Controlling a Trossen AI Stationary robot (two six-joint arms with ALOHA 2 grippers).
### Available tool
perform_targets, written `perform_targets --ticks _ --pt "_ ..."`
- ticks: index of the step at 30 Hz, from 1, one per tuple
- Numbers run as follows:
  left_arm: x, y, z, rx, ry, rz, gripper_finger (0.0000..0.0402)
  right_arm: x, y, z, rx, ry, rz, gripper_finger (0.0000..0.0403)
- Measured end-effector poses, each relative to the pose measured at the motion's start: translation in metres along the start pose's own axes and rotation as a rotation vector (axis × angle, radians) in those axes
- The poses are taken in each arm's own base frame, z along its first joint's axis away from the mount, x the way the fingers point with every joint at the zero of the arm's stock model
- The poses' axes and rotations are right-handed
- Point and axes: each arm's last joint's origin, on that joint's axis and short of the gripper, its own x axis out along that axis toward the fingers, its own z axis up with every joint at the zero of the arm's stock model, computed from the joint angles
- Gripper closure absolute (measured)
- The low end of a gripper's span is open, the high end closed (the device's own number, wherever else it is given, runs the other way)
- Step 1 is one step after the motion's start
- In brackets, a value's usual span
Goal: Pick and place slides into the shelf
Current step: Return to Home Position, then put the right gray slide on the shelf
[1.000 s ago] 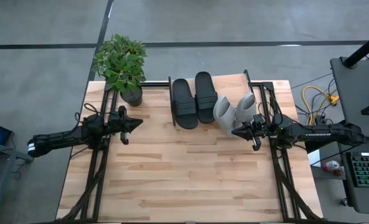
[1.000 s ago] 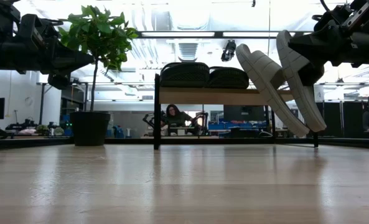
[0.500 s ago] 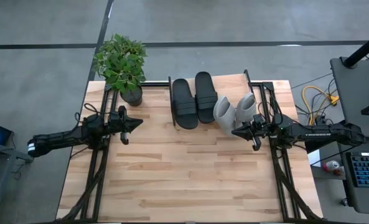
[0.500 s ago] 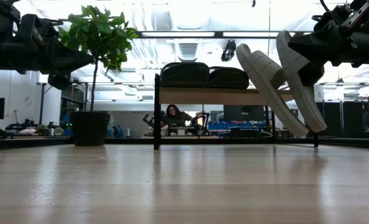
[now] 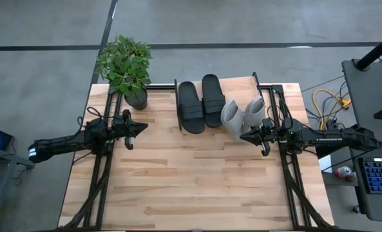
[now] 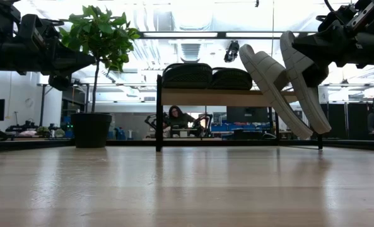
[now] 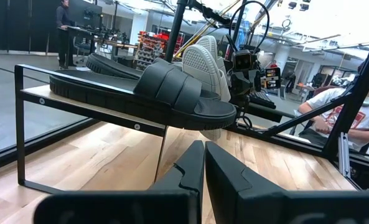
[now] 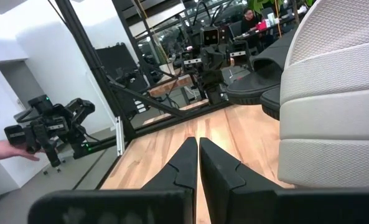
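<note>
Nothing has moved since a second ago: both arms hang where they were and the sandals lie just as before. The shelf (image 5: pixel 261 82) stands at the far edge of the bench (image 5: pixel 191 187), its wooden top largely covered, so only the black frame and a strip of plank show from above. The black pair of slides (image 5: pixel 201 103) lies flat on it, side by side. The grey pair of slides (image 5: pixel 242 115) is tilted instead, leaning against the shelf's right end with the soles facing the room; in the low view their upper ends are partly hidden behind the right arm, and I cannot make out whether their lower ends touch the bench.

The right gripper (image 5: pixel 245 136) hovers just in front of the grey pair, fingers pressed together with nothing between them; from its own wrist the nearer grey sandal fills one side and is cut off at the edge. The left gripper (image 5: pixel 143 127) waits well to the left, beside the potted plant (image 5: pixel 126 67), likewise closed and empty, pointing toward the black pair. A person sits in the room behind the shelf, small and dim.
</note>
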Motion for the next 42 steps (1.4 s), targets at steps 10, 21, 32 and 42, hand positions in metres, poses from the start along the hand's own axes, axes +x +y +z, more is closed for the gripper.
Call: perform_targets --ticks 10,21,32,42 --pt "0.0 0.0 0.0 -0.001 0.0 0.0 0.0402 0.0 0.0 0.0 0.0 -0.001 0.0 0.0394" --pt "0.0 -0.001 0.004 -0.003 -0.043 -0.004 0.0402 0.0 0.0 0.001 0.001 -0.008 0.003 0.0394" --pt "-0.001 -0.002 0.009 -0.006 -0.099 -0.018 0.0402 -0.001 0.006 0.016 0.405 -0.155 0.068 0.0394" --pt "-0.005 -0.005 0.028 -0.208 -0.3 -0.052 0.0402 -0.002 0.006 0.017 0.537 -0.17 0.08 0.0394"
